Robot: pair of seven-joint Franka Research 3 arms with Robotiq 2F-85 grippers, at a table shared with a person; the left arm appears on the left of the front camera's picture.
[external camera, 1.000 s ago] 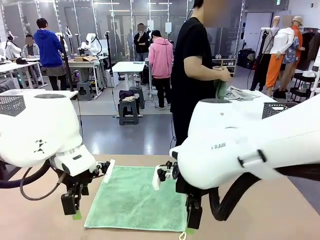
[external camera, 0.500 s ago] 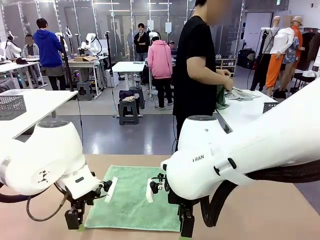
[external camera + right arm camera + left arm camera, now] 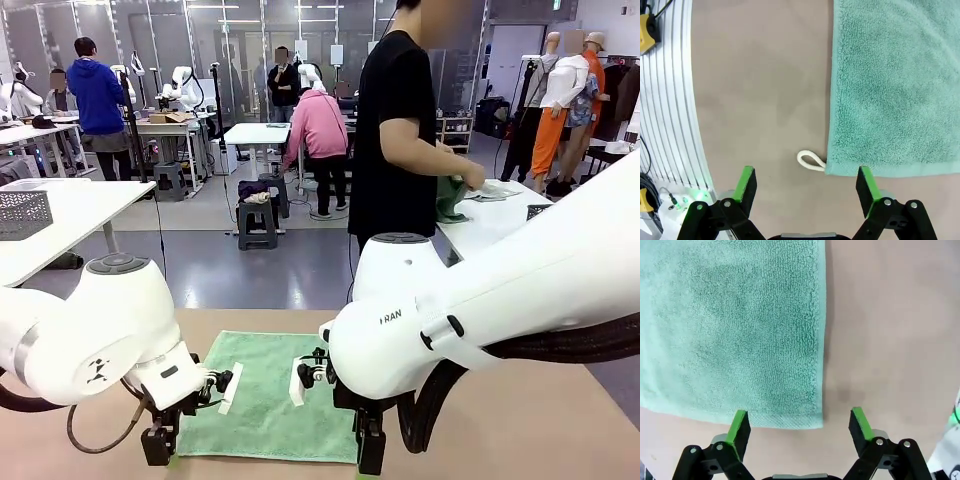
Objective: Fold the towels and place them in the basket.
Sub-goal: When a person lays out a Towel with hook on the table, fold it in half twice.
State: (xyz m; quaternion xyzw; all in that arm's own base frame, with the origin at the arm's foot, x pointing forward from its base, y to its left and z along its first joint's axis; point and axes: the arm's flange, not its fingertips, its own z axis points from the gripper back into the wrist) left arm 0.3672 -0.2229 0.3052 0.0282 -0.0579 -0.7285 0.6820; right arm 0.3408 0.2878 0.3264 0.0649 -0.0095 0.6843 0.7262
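Note:
A mint green towel (image 3: 270, 395) lies flat on the tan table. My left gripper (image 3: 158, 445) hovers low at its near left corner, my right gripper (image 3: 368, 455) at its near right corner. In the left wrist view the towel (image 3: 730, 325) ends in a corner between the open fingers of the left gripper (image 3: 800, 425). The right wrist view shows the towel (image 3: 895, 85) with a small cream loop (image 3: 810, 161) at its corner, just ahead of the open right gripper (image 3: 805, 182). Neither gripper holds anything. A dark grey mesh basket (image 3: 22, 212) stands on a white table far left.
A person (image 3: 395, 130) stands across the table, turned to a white side table (image 3: 480, 225) at the right, handling a dark green cloth (image 3: 448, 198) beside a pale cloth (image 3: 495, 190). Bare tan tabletop (image 3: 560, 430) lies either side of the towel.
Both arms have come down and nearer, bringing the open grippers low over the towel's near corners. The person has leaned further toward the side table.

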